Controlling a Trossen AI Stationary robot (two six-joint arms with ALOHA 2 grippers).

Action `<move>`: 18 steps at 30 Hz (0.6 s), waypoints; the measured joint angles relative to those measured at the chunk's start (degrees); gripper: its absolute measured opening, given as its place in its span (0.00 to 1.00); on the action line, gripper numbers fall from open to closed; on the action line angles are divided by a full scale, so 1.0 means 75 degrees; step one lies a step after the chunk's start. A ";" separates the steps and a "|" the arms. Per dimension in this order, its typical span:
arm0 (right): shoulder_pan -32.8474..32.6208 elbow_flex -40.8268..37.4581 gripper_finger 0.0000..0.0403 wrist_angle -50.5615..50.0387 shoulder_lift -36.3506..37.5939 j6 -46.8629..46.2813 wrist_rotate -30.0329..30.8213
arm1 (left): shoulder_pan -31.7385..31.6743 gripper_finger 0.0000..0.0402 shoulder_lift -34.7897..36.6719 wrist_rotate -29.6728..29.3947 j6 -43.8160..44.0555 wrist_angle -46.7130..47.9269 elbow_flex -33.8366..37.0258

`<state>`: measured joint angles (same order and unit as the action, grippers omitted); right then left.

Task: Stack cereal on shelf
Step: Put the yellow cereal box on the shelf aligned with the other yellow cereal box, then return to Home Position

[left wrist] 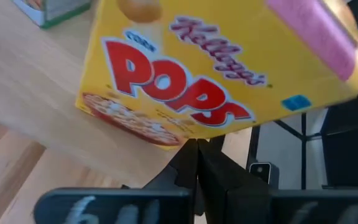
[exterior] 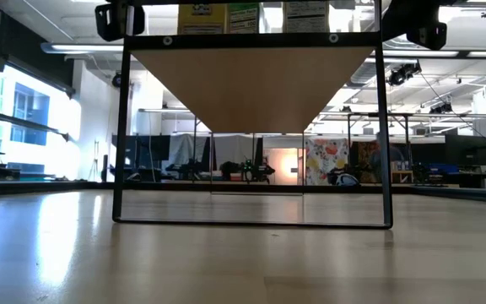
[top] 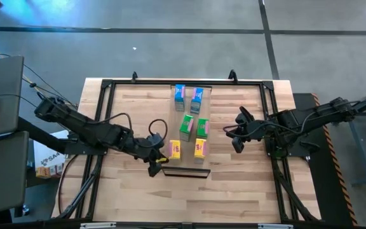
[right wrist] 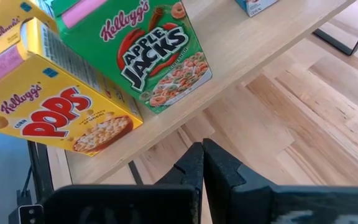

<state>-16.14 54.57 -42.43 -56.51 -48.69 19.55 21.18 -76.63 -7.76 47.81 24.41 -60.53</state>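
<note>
Six cereal boxes standing on the shelf [top: 189, 170] in three pairs: blue pair [top: 189, 98] at the far end, green pair [top: 194, 127] in the middle, yellow pair [top: 187, 149] nearest the dark front edge; no box held by either arm.

Left gripper [top: 156, 160] just beside the left yellow box [top: 175, 149], fingers pressed together, gripping nothing; right gripper [top: 239, 133] a little off the shelf's right side, near the right green box [top: 202, 128], likewise pressed together and empty.

Judged as a nudging or pulling-away step, stacking apparently finished; best done by keeping both pincers closed and low in speed, backing off straight sideways from the shelf, avoiding any brush against the light cartons, likely to tip or skid easily.

From above: whole layout, spacing of pairs, both arms. From table height: only the shelf's underside [exterior: 251, 84] and frame legs, box bottoms barely peeking at the top. Left wrist: yellow Corn Pops front [left wrist: 185, 81] filling the picture. Right wrist: Apple Jacks box [right wrist: 148, 53] beside a Corn Pops box [right wrist: 55, 115], both upright on the plank.
</note>
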 joint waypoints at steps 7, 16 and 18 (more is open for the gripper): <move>0.0000 0.0000 0.00 -0.0012 0.0000 0.0186 -0.0001 | -0.0061 0.00 0.0131 -0.0425 -0.0202 0.0048 0.0003; 0.0000 0.0000 0.00 -0.0101 0.0117 0.0549 0.0020 | -0.0097 0.00 0.1670 -0.2240 -0.1581 0.0516 0.0092; 0.0000 0.0000 0.00 -0.0044 0.0152 0.0562 0.0295 | -0.0043 0.00 0.2102 -0.2496 -0.2165 -0.0016 0.0451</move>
<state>-16.14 54.57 -42.76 -55.37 -44.48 21.76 20.86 -60.86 -26.47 31.57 24.29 -57.15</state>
